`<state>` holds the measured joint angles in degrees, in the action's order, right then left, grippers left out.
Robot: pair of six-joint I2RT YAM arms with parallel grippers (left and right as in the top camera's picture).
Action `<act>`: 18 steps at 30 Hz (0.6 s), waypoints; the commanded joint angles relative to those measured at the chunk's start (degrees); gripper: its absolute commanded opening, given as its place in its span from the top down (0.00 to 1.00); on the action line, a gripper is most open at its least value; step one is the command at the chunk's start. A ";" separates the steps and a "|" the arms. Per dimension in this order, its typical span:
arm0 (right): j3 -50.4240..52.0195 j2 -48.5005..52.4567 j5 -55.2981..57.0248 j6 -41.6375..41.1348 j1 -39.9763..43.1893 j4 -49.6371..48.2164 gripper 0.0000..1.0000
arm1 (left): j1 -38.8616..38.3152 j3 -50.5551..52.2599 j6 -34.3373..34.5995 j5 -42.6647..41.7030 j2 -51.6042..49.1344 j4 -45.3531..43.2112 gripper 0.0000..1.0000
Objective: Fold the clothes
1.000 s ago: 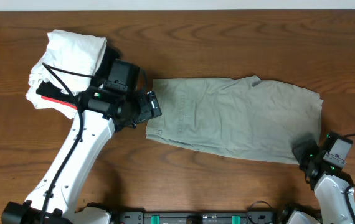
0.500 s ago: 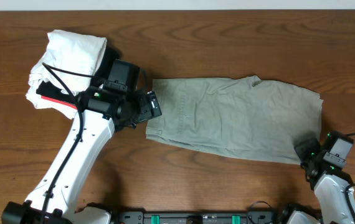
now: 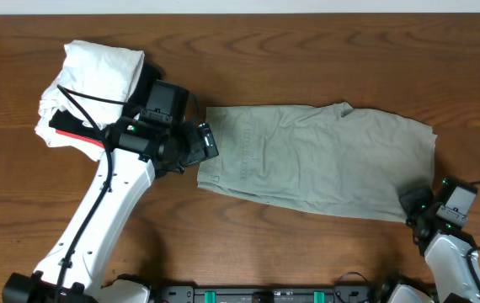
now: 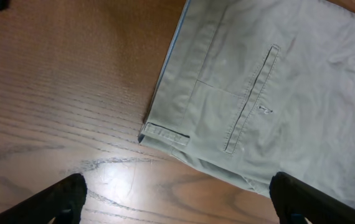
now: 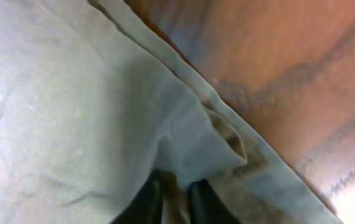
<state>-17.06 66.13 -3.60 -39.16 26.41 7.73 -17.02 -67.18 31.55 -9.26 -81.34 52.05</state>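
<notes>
wooden table (image 3: pixel 307 50), khaki garment (image 3: pixel 316 160) in right gripper (image 5: pixel 176 198)

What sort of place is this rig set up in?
Probably a robotics lab or test bench, not a home: left arm and right arm based at a wooden table, one khaki garment laid flat, white clothes piled aside.

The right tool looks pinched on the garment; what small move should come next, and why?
Probably lower the left tool onto the waistband corner and close it. It hangs open by that corner, holding nothing, while the right tool pinches the garment's opposite end; a fold likely needs both ends held.
</notes>
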 commanded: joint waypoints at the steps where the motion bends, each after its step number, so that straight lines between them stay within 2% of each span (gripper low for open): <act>1: 0.26 -0.31 -2.25 2.25 0.57 -0.48 0.94 | 0.24 -0.17 -1.09 -0.11 -0.15 -0.63 0.09; 4: 0.22 -1.81 -7.08 4.59 0.57 -2.29 0.99 | 0.24 -0.17 -1.03 -0.17 -0.15 -0.72 0.11; 11: 0.13 -7.67 -16.50 5.55 0.57 -5.73 0.99 | 0.24 -0.17 -0.74 -0.66 -0.15 1.64 0.11; 14: 0.13 -10.10 -17.70 5.53 0.57 -5.62 0.99 | 0.22 -0.15 0.76 -1.07 -0.15 2.51 0.11; 18: 0.13 -11.19 -17.90 5.60 0.57 -5.51 0.99 | 0.22 -0.15 0.96 -5.84 -0.17 3.21 0.10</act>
<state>-17.06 55.68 -19.33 -34.85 26.41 2.24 -17.02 -67.18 31.75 -11.42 -81.34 54.76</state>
